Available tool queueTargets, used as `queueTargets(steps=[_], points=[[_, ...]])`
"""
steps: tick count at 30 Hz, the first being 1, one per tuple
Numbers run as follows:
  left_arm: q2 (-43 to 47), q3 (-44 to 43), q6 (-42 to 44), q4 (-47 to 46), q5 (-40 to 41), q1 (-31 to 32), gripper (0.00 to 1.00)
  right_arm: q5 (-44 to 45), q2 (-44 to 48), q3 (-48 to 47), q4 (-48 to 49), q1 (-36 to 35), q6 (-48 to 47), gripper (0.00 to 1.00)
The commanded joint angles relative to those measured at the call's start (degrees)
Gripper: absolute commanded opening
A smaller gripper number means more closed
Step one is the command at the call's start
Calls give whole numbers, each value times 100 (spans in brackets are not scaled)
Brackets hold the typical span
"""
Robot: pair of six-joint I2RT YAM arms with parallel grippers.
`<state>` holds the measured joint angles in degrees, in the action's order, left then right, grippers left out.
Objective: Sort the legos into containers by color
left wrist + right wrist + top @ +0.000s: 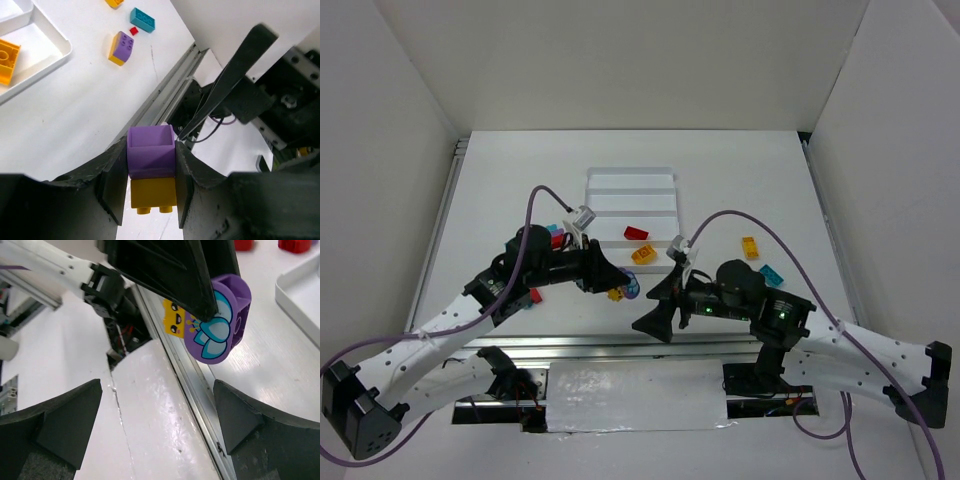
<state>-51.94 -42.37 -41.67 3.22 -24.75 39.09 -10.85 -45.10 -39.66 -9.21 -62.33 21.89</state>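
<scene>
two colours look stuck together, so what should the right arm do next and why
Probably ease the open right gripper forward until its fingers flank the purple brick. The left gripper holds it joined to a yellow brick, purple end sticking out, so they need pulling apart before sorting.

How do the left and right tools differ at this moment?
The left tool is shut on a purple-and-yellow lego stack; the right tool is open and empty. The left tool points rightward, the right tool leftward. Both face each other above the table's near edge.
</scene>
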Motion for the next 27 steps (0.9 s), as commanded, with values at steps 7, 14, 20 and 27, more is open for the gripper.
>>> queueTargets(steps=[7, 14, 20, 27], points=[[307, 290, 362, -1859, -1971, 37, 0, -892, 459, 415, 806, 879, 227, 95], [246, 440, 203, -2423, -2499, 134, 0, -1453, 336, 494, 1631, 933, 439, 85], [193, 519, 151, -2625, -2596, 222, 0, -2332, 64, 617, 2553, 933, 667, 62], [281, 397, 264, -2442, -2438, 248, 11, -2791, -254, 696, 2978, 933, 791, 0]])
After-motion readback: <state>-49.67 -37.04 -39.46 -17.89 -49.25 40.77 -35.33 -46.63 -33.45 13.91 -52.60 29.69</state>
